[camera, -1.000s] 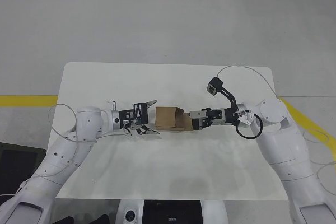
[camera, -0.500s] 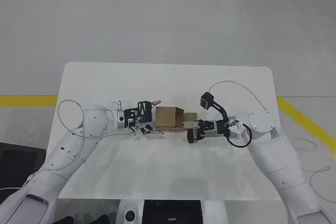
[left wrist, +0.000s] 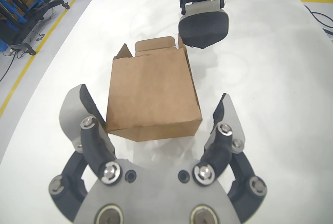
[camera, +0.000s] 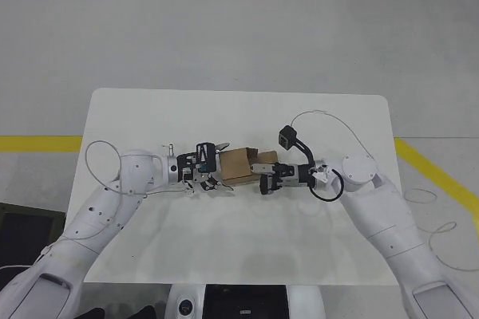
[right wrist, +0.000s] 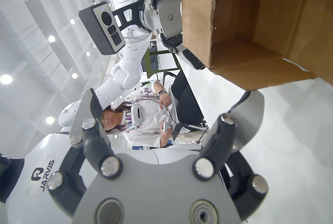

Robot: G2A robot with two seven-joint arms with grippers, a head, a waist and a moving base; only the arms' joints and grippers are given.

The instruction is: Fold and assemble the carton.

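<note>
One carton [camera: 238,163] on the tabletop [camera: 223,239], between two arms.
Left fingers [left wrist: 75,107] spread wide astride its closed end; right fingers [right wrist: 245,110] spread wide at its open end, gripping nothing.

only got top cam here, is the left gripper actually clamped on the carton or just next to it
Observer: Not clamped. The left gripper is open around the carton at its closed end, with a clear gap at one finger.
Operator: ok and the end facing the other gripper, closed?
Observer: No. The right wrist view looks straight into that end, which is open with nothing inside.
Operator: so has the right one got a flap
Observer: No, the right gripper is open and holds nothing. The carton's open edge is close by one fingertip, and I cannot tell whether they touch.
</note>
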